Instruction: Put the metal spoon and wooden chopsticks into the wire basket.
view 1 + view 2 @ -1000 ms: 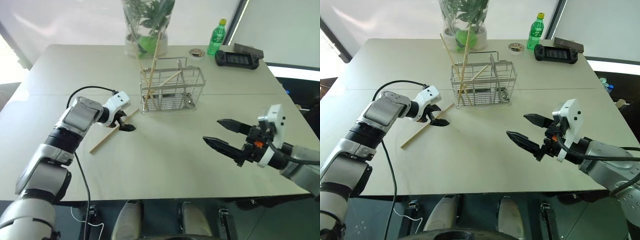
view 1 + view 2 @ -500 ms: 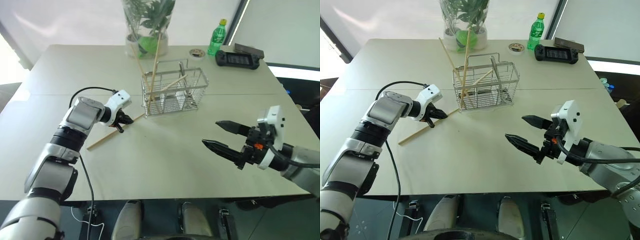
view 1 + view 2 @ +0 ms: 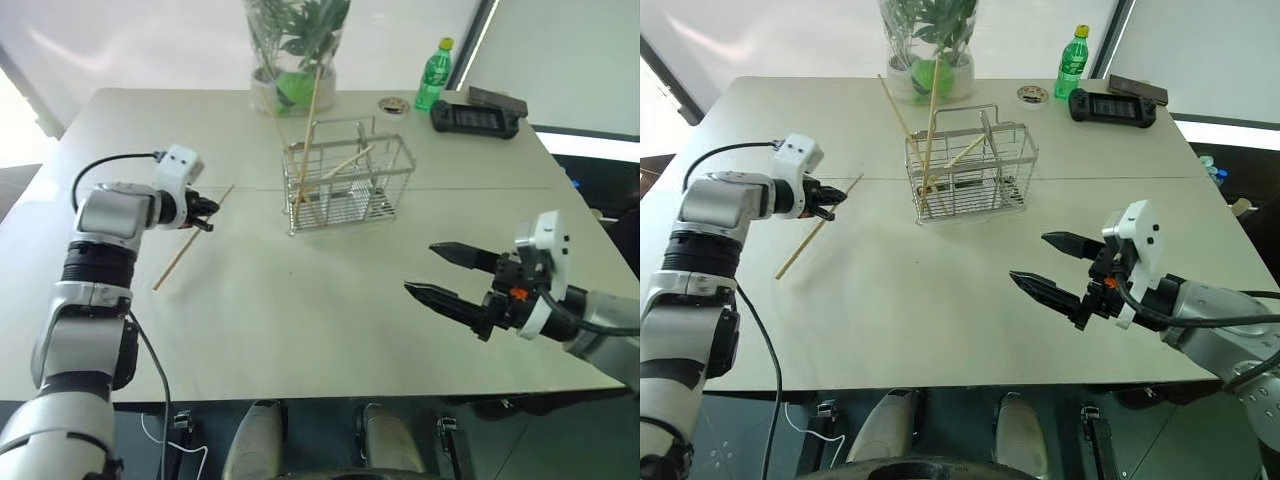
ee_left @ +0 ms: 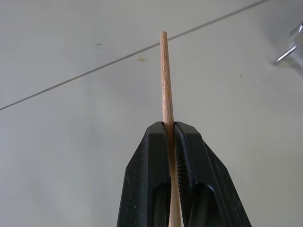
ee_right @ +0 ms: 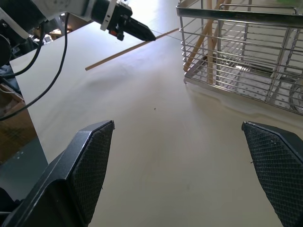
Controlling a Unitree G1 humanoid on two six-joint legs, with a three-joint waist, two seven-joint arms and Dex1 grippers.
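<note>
One pale wooden chopstick (image 3: 190,238), thin, straight.

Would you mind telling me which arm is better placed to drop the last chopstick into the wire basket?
Left. The left gripper is shut on the chopstick, lifted beside the wire basket. The right gripper is open and holds nothing.

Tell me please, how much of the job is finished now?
Done: three wooden chopsticks stand in the wire basket. In hand: the left gripper is shut on the last chopstick, lifted. Left: drop it in. I cannot make out the spoon.
</note>
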